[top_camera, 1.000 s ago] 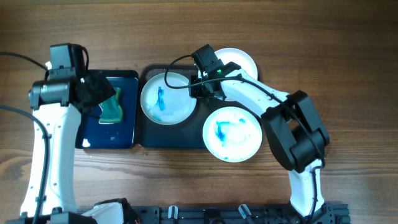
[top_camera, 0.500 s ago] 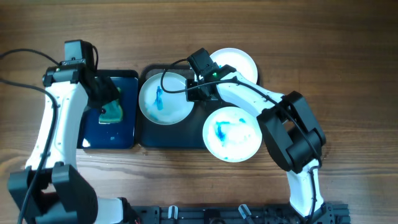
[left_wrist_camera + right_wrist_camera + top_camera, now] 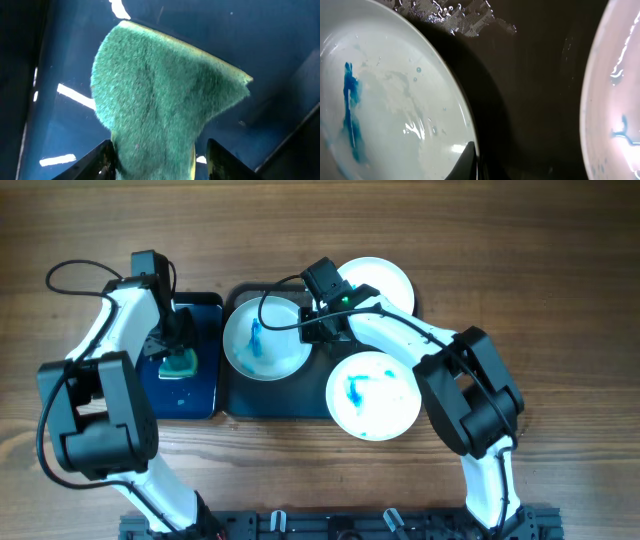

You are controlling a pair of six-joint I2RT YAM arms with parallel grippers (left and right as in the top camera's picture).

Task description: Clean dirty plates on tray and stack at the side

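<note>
A green sponge (image 3: 180,363) sits in a small dark blue tray (image 3: 196,392), in the half of it farther from the table's front edge. This tray has rounded corners and a low rim. In the left wrist view the sponge's face is rough and fibrous, with a thin yellowish layer along its upper edge. Its body narrows toward the bottom, curved rather than flat. Bright white reflections streak the tray's glossy floor around it.
</note>
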